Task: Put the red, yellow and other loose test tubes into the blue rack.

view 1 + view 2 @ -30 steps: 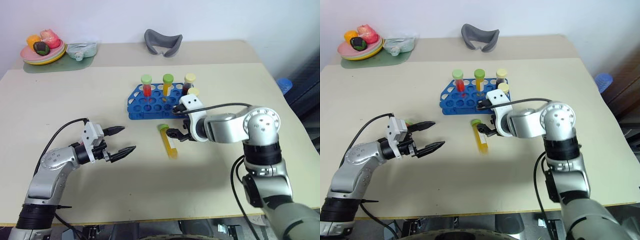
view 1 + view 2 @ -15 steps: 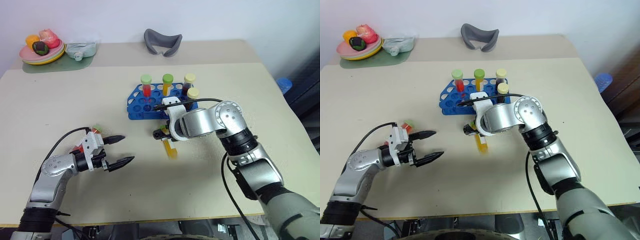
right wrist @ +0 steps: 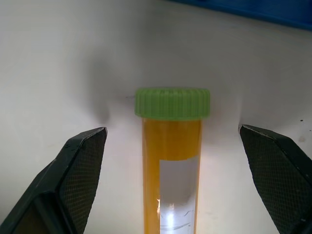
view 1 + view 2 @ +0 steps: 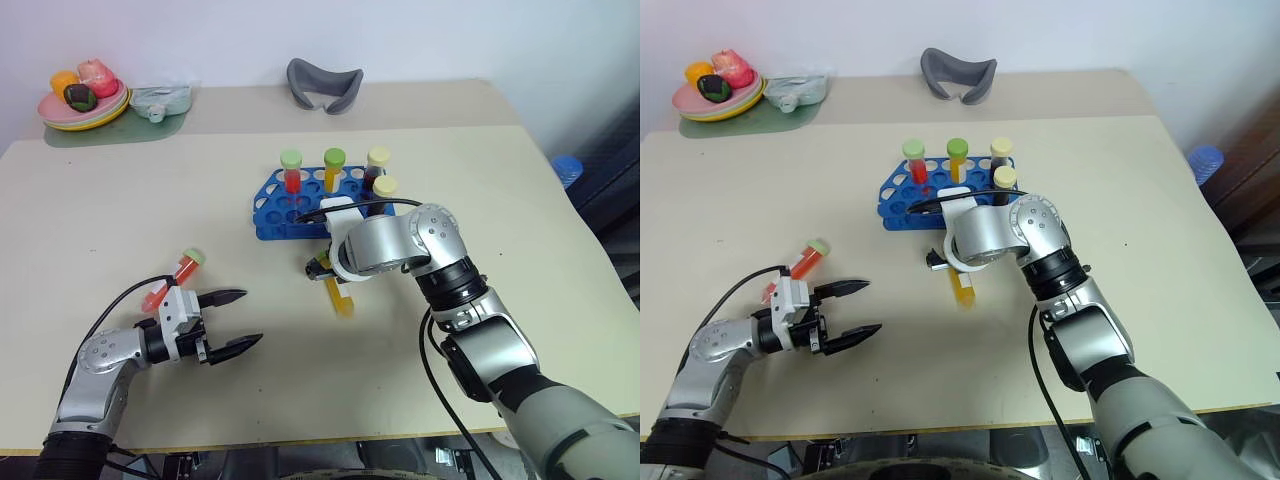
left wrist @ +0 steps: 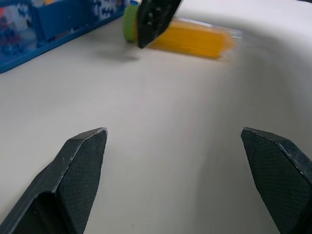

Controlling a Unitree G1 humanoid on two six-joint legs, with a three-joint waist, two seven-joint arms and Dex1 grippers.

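The blue rack (image 4: 300, 208) stands mid-table with several capped tubes upright in it. Just in front of it a yellow test tube (image 4: 341, 297) with a green cap (image 3: 171, 103) lies on the table. My right gripper (image 4: 322, 268) hangs open over its cap end, one finger (image 3: 83, 168) on either side, not touching it. A red test tube (image 4: 170, 285) with a green cap lies at the near left. My left gripper (image 4: 252, 317) is open and holds nothing, just right of the red tube, pointing toward the yellow tube (image 5: 195, 39).
A plate of fruit (image 4: 85, 95) on a green mat (image 4: 110, 131) and a pale bowl (image 4: 163, 100) sit at the far left corner. A grey curved object (image 4: 325, 85) lies at the back. The table's right edge is close to a blue object (image 4: 568, 168).
My left arm has drawn back toward the near edge, uncovering the red tube. My right gripper has swung left and rolled down over the yellow tube's cap end.
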